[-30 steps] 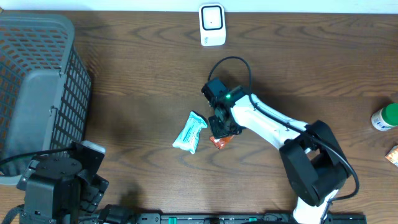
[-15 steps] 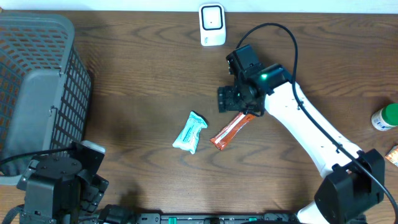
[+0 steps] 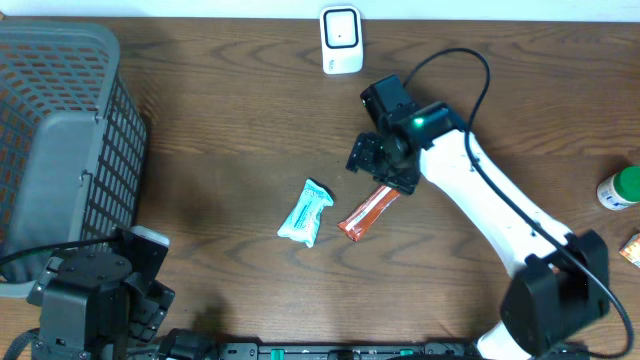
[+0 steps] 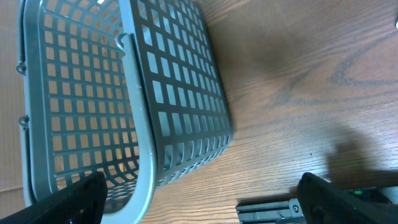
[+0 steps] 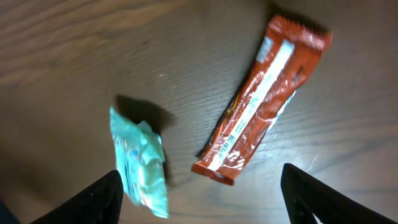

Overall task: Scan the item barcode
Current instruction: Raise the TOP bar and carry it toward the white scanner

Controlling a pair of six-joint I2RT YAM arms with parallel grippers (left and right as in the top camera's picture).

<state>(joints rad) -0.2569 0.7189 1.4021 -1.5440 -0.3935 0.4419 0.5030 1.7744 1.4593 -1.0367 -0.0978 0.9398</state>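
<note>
An orange snack bar (image 3: 368,213) lies flat on the wooden table, its white printed strip facing up (image 5: 261,99). A teal packet (image 3: 305,211) lies just left of it (image 5: 140,165). The white scanner (image 3: 341,40) stands at the table's far edge. My right gripper (image 3: 383,168) hovers over the bar's upper end, open, nothing between its fingers (image 5: 205,199). My left gripper (image 4: 202,205) is open and empty at the near left corner (image 3: 100,300), beside the basket.
A grey mesh basket (image 3: 60,140) fills the left side (image 4: 124,93). A green-capped bottle (image 3: 620,187) and a small orange item (image 3: 632,248) sit at the right edge.
My right gripper opened and let go of the orange bar, then rose and drew back toward the scanner. The bar now lies flat on the table. The left arm stayed still.
</note>
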